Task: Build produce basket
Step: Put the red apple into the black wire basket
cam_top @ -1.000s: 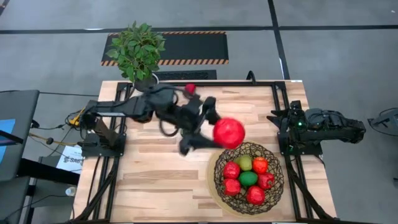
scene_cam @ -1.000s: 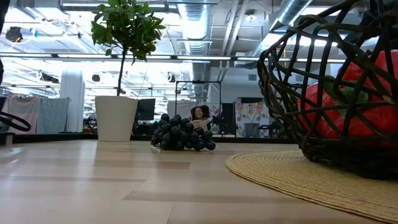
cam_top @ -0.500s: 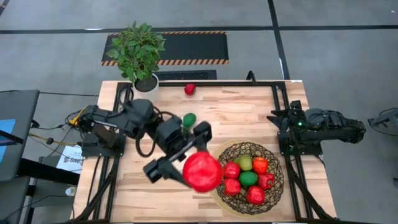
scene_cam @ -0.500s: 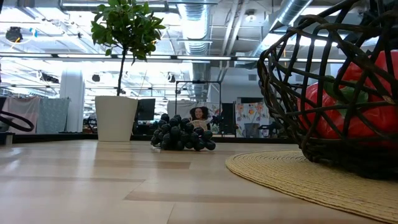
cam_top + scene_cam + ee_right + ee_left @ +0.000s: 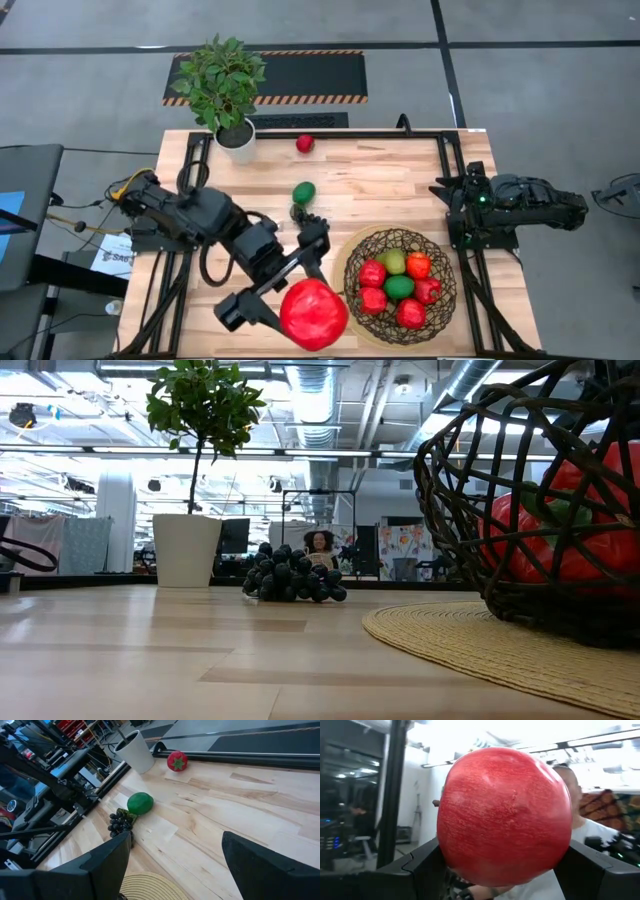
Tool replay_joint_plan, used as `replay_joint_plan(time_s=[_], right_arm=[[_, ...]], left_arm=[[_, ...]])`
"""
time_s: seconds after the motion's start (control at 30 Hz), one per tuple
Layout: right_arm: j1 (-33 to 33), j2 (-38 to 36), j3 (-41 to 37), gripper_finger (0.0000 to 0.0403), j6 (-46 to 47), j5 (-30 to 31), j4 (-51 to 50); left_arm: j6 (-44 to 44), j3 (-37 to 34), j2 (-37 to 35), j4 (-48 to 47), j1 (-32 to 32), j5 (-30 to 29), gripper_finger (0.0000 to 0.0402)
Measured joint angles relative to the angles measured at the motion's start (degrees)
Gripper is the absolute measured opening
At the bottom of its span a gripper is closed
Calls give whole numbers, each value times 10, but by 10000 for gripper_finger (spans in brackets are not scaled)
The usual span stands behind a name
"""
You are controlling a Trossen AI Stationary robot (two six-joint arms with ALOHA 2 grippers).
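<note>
Wooden tabletop (image 5: 400,190) below me: my left gripper (image 5: 300,300) pinches a red apple (image 5: 314,314) just beside the basket (image 5: 400,282), which holds red and green produce. My right gripper (image 5: 175,865) rests spread at the table's right edge.

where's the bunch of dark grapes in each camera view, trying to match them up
High view: the bunch of dark grapes lies mid-table, just below the green lime.
Low view: mid-frame on the far tabletop, right of the white plant pot.
Left wrist view: not in it.
Right wrist view: left of centre, touching the lime.
Shared landmark: the white plant pot.
</note>
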Motion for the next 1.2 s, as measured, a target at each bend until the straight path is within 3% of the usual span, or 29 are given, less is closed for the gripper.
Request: replay_joint_plan(time_s=[0.5,0.73,1.2], right_arm=[[0,0,0,333,0,0,-1],[0,0,0,333,0,0,-1],[0,0,0,333,0,-1,-1]], left_arm=[[1,0,35,-1,4,-88,282],[5,0,54,-53,44,-192,282],[-100,0,186,-67,124,-147,282]])
